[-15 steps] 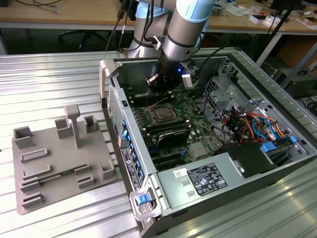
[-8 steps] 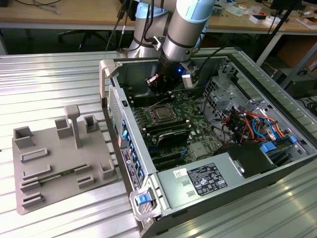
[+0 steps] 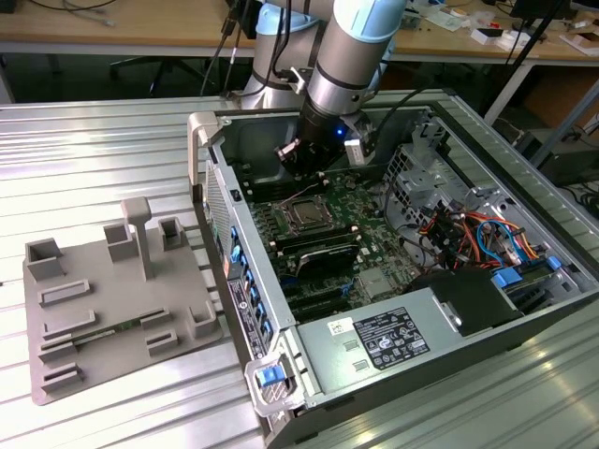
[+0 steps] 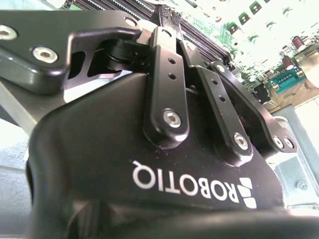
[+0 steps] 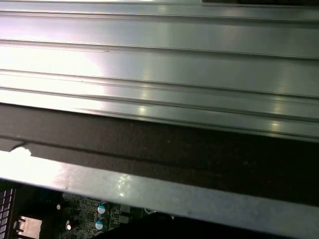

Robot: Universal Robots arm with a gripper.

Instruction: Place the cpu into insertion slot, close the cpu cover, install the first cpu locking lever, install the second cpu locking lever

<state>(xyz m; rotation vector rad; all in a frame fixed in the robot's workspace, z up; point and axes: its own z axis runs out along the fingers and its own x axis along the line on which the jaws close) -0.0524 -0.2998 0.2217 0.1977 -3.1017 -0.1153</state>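
The cpu point(image 3: 304, 214) is seen lying in the insertion slot point(image 3: 293, 199) on the green board inside the open computer case point(image 3: 524, 309), with the gripper point(image 3: 301, 161) hung just above and a little behind it in the exterior view. The claw is pressed together; in the second wrist view its black linkage bars point(image 4: 167, 84) are shown from behind. Nothing is seen held. The chip is judged to be light, thin, stiff and fragile, best taken by two opposite edges of its rim and never pressed on its face; the socket contacts beneath would be easily bent. Whether the cpu cover is already folded down over it cannot be made out. Long black memory sticks point(image 3: 316, 251) are set just beside the socket. Outside the case, on the ribbed metal table point(image 3: 94, 159), a grey fixture tray point(image 3: 112, 309) is laid close by.
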